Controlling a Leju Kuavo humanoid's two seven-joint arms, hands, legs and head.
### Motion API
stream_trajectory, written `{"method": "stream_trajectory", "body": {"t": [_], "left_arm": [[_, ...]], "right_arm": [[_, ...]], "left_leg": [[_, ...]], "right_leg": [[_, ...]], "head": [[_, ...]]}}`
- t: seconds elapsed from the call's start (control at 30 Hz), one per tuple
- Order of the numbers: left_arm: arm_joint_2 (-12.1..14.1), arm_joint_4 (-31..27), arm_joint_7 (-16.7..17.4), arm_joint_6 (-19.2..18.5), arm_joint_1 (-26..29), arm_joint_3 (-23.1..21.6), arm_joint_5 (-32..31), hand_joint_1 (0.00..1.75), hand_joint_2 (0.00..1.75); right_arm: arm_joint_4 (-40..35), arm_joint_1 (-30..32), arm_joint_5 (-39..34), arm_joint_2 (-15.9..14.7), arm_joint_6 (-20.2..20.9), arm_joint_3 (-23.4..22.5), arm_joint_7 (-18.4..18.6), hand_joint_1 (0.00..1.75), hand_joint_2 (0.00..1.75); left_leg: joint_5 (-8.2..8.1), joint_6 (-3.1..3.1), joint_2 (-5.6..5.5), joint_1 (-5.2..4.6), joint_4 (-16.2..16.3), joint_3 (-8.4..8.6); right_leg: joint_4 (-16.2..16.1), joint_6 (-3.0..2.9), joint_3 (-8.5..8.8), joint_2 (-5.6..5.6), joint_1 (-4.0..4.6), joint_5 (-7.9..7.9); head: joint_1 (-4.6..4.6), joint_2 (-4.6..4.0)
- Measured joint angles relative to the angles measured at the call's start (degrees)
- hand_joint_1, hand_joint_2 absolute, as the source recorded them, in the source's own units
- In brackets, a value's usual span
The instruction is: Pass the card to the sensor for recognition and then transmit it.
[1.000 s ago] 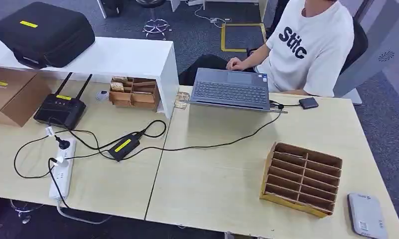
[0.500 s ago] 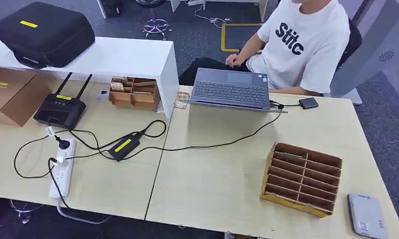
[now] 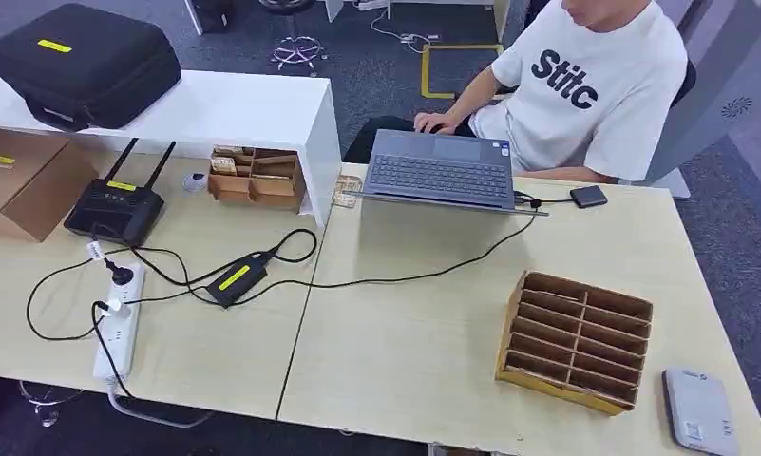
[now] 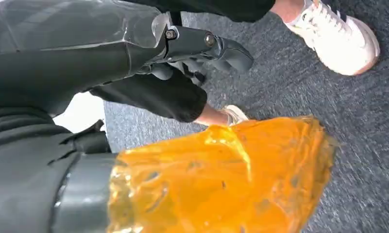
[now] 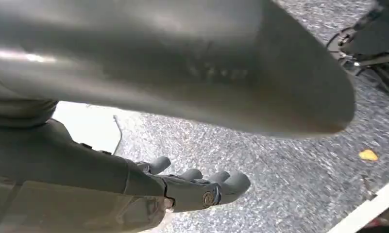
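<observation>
Both hands (image 4: 202, 48) (image 5: 192, 187) low, fingers loosely curled

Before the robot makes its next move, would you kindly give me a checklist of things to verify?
1. Sensor uncovered on the table: ok.
2. Card located: cannot tell; none seen in the cardboard rack.
3. Right robot hand free: ok, it hangs over the floor.
4. Left robot hand free: ok.
5. Person away from the sensor: ok, hand at the laptop.
</observation>
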Motion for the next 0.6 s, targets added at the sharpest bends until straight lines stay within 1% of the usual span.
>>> {"method": "stream_trajectory", "body": {"t": [0.13,0.17,0.2,0.23,0.27,0.3,0.33,0.37,0.43,0.47,0.5,0.53,0.6], "left_arm": [[0.20,0.00,-0.02,0.22,0.00,-0.31,-0.11,0.00,0.00],[0.24,0.00,-0.40,1.76,0.03,-0.42,-0.24,0.00,0.00],[0.13,-0.02,-1.14,5.40,0.12,-0.55,0.11,0.00,0.00],[-0.22,0.00,-2.03,13.06,0.16,-0.55,1.25,0.00,0.00],[-0.59,0.00,-2.69,18.56,0.14,-0.48,2.43,0.00,1.75],[-0.96,0.00,-3.47,23.57,0.03,-0.13,4.12,0.00,1.75],[-1.31,0.00,-3.65,24.96,-0.06,0.22,4.48,0.00,1.75],[-1.40,0.00,-3.39,22.90,-0.13,0.39,3.94,0.00,1.75],[-1.27,0.00,-1.92,12.97,-0.31,0.37,2.34,0.00,1.75],[-1.01,0.02,-1.44,6.70,-0.32,0.33,1.73,0.00,1.75],[-0.90,0.04,-1.16,2.16,-0.26,0.33,1.60,0.00,1.75],[-0.72,0.07,-1.11,0.65,-0.16,0.30,1.51,0.00,1.75],[-0.05,0.07,-0.86,-0.76,-0.24,0.31,1.29,0.00,1.75]], "right_arm": [[0.00,-0.18,-0.02,0.00,0.00,0.00,0.00,0.00,0.00],[0.00,-0.16,-0.22,0.00,-0.15,0.00,0.00,0.00,0.00],[0.00,-0.01,-0.90,0.00,-0.86,0.00,-0.02,0.00,0.00],[0.02,0.29,-1.79,0.00,-1.92,-0.04,-0.24,0.00,0.00],[0.02,0.58,-2.25,0.00,-2.47,-0.11,-0.50,0.00,0.00],[0.02,1.01,-2.53,0.00,-2.95,-0.22,-0.94,0.00,0.00],[0.02,1.38,-2.62,0.00,-3.15,-0.33,-1.20,0.00,0.00],[0.02,1.63,-2.47,0.00,-2.97,-0.39,-1.44,0.00,0.00],[0.02,1.71,-1.33,0.00,-1.83,-0.39,-1.55,0.00,0.00],[0.02,1.46,-0.76,0.00,-1.13,-0.39,-1.40,0.00,0.00],[0.02,1.17,-0.55,0.00,-0.53,-0.37,-1.01,0.00,0.00],[0.02,0.78,-0.36,0.00,-0.22,-0.35,-0.70,0.00,0.00],[0.02,0.23,-0.05,0.00,0.17,-0.33,-0.46,0.00,0.00]], "left_leg": [[0.00,0.00,0.01,0.00,0.00,0.00],[0.00,0.00,0.02,0.00,0.00,0.01],[0.00,0.00,0.02,0.00,0.00,0.01],[0.00,0.00,0.01,0.00,0.00,0.00],[-0.01,0.00,-0.02,0.00,0.00,-0.01],[-0.02,0.01,-0.02,-0.02,0.00,-0.01],[-0.02,0.01,-0.02,-0.03,0.00,-0.02],[-0.03,0.01,0.00,-0.03,0.00,-0.03],[-0.03,0.01,0.01,-0.03,0.00,-0.04],[-0.03,0.01,0.04,-0.02,0.00,-0.03],[-0.02,0.01,0.06,0.00,0.00,-0.03],[-0.02,0.02,0.06,0.01,0.00,-0.03],[-0.01,0.02,0.01,-0.01,0.00,-0.01]], "right_leg": [[0.01,0.00,0.00,0.02,0.00,0.00],[0.00,0.00,-0.02,0.02,0.00,0.00],[-0.01,0.00,-0.02,0.02,0.00,0.00],[-0.01,0.00,-0.02,0.01,0.00,-0.01],[-0.02,0.01,-0.01,0.00,0.00,-0.01],[-0.01,0.01,-0.01,-0.01,-0.02,-0.01],[-0.01,0.01,0.00,0.00,-0.03,-0.01],[-0.01,0.01,-0.01,0.01,-0.03,-0.01],[0.00,0.01,0.00,0.02,-0.03,-0.01],[0.00,0.01,-0.01,0.04,-0.01,-0.01],[-0.01,0.01,-0.01,0.06,0.00,0.00],[-0.01,0.01,-0.02,0.06,0.00,0.00],[0.00,0.01,0.00,0.00,-0.02,0.00]], "head": [[0.00,0.00],[0.00,0.00],[0.00,0.00],[0.00,0.00],[0.00,0.00],[0.00,0.00],[0.00,0.00],[0.00,0.00],[0.00,0.00],[0.00,0.00],[0.04,0.00],[0.02,0.00],[0.00,0.00]]}}
